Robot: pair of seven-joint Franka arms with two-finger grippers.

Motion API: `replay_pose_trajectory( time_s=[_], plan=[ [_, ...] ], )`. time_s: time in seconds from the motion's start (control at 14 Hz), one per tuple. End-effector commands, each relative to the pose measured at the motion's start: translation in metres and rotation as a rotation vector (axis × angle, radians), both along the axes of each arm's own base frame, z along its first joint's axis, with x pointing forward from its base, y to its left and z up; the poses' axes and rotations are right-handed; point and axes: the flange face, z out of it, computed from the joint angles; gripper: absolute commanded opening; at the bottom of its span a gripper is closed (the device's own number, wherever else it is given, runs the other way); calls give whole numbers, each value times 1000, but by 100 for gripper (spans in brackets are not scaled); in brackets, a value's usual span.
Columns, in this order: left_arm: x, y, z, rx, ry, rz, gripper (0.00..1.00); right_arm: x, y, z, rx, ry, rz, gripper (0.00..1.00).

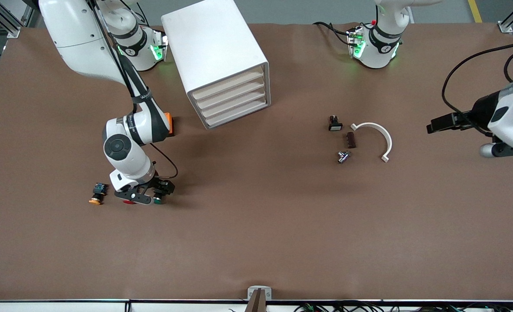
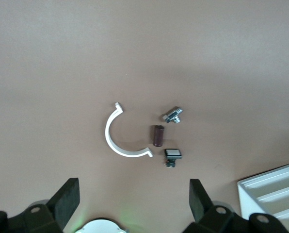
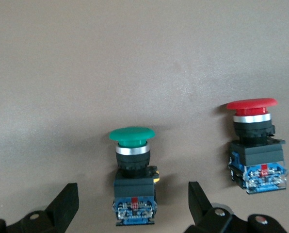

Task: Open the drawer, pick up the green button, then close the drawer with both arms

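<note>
The green-capped button (image 3: 132,170) lies on the table between the fingers (image 3: 67,204) of my open right gripper (image 3: 133,206), and neither finger touches it. In the front view the right gripper (image 1: 158,193) hangs low over that button (image 1: 157,200), toward the right arm's end of the table. All four drawers (image 1: 234,97) of the white cabinet (image 1: 215,47) are shut. My left gripper (image 1: 434,127) is open and empty in the air at the left arm's end of the table, away from the cabinet. Its fingers (image 2: 67,201) frame bare table.
A red-capped button (image 3: 253,145) lies beside the green one, and an orange-capped button (image 1: 96,195) lies beside that. A white half ring (image 1: 375,136), a brown cylinder (image 1: 351,140), a small white-capped switch (image 1: 335,124) and a metal part (image 1: 343,157) lie between the cabinet and the left gripper.
</note>
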Motion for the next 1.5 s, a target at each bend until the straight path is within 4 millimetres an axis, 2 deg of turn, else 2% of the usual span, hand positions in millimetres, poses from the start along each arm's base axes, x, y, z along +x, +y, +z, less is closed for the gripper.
replay_pose_trajectory(
  time_s=[0.0,0.21,0.36,0.57,0.72,0.86,1.15,1.43],
  plan=[
    [-37,-4,-21,32,-62,-33,99,2,-5,24,-12,11,14,100],
    [-48,-9,-28,48,-137,-34,99,4,-23,43,-25,34,47,100],
    [-42,-10,-22,64,-181,-41,99,8,-48,56,-34,61,77,100],
    [-27,-9,-8,68,-234,-40,99,16,-81,89,-48,122,112,100],
    [-22,-14,7,67,-264,-45,99,16,-99,119,-51,165,128,100],
    [-20,2,20,71,-287,-21,99,8,-115,151,-49,190,126,100],
    [-21,7,58,70,-327,-5,99,5,-156,206,-34,260,166,100],
    [-26,11,72,72,-310,-2,99,3,-174,259,-19,244,174,100]
  ],
)
